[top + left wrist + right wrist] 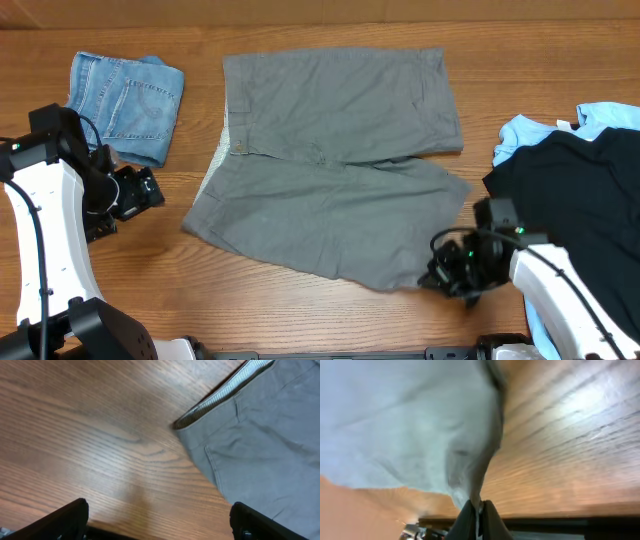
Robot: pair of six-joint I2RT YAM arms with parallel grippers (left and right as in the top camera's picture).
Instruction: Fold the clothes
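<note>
The grey shorts point(330, 160) lie spread flat in the middle of the wooden counter point(300, 320), waistband to the left and the 2 legs reaching right. The right arm point(560, 300) comes in from the near right, and the right jaws are closed on the near right corner of the shorts, at the hem of the nearer leg. In the right wrist view the grey cloth point(410, 425) gathers down into a narrow fold pinched between the 2 fingers point(490, 522), with bare counter beside it.

The left arm point(50, 210) stands at the left, and the left jaws are spread wide over bare wood, just left of the shorts and apart from them. In the left wrist view the 2 fingers point(65, 520) sit at the lower corners with only wood between them; the striped inside of the waistband point(225, 395) lies beyond, up and to the right.

Folded denim shorts point(125, 105) rest at the far left. At the right edge a black garment point(580, 200) lies over a light-blue garment point(600, 115).
</note>
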